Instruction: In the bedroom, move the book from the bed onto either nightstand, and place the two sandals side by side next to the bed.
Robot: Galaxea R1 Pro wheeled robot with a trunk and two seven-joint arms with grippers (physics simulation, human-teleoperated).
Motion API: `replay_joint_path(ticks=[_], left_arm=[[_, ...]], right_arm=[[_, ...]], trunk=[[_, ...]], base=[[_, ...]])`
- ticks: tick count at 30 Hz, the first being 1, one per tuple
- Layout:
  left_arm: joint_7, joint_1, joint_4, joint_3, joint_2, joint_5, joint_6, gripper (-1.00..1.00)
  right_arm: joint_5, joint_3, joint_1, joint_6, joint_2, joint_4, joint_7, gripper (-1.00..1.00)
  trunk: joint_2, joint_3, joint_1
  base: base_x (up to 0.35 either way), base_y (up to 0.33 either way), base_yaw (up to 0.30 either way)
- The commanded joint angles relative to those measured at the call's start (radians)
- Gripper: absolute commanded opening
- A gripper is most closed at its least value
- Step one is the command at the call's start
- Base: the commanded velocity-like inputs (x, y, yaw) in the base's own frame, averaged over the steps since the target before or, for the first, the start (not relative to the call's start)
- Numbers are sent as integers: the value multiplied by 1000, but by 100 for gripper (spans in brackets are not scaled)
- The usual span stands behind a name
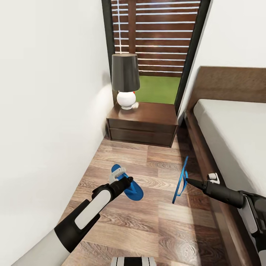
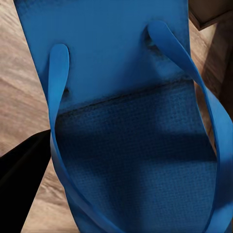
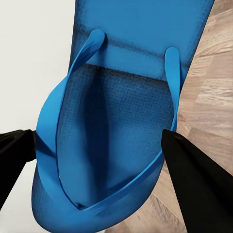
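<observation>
Fingers, right: two black fingers [image 3: 194,179] are seen on either side of a blue sandal's toe end, pinched on its edges, in the right wrist view.
Right gripper [image 1: 187,180]: the right-hand sandal [image 1: 180,180] is held on edge, clear of the floor, just beside the bed frame.
Fingers, left: one black finger [image 2: 22,167] is seen beside the strap of the other sandal; whether the fingers are spread or closed cannot be told.
Left gripper [image 1: 127,181]: it is holding the left-hand sandal [image 1: 133,190].
Left-hand sandal: it is held up off the wood-plank floor [image 1: 155,221], well apart from the bed.
Bed [image 1: 236,140]: a light-grey mattress is set in a dark wooden frame at the right.
Nightstand [image 1: 142,125]: a dark two-drawer cabinet is placed between the white wall and the bed.
Lamp [image 1: 125,79]: a dark shade on a white round base is stood on the nightstand.
</observation>
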Motion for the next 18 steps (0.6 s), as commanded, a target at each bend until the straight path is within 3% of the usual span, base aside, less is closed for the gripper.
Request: replay_joint_path(ticks=[1, 18], left_arm=[[6, -1, -1, -2, 1, 3, 2, -100], [5, -1, 33, -2, 1, 3, 2, -100]], right_arm=[[-3, 0, 0, 7, 0, 0, 1, -100], [-3, 1, 0, 7, 1, 0, 1, -100]], trunk=[[0, -1, 0], [0, -1, 0]], base=[[-3, 0, 0], [-54, 0, 0]])
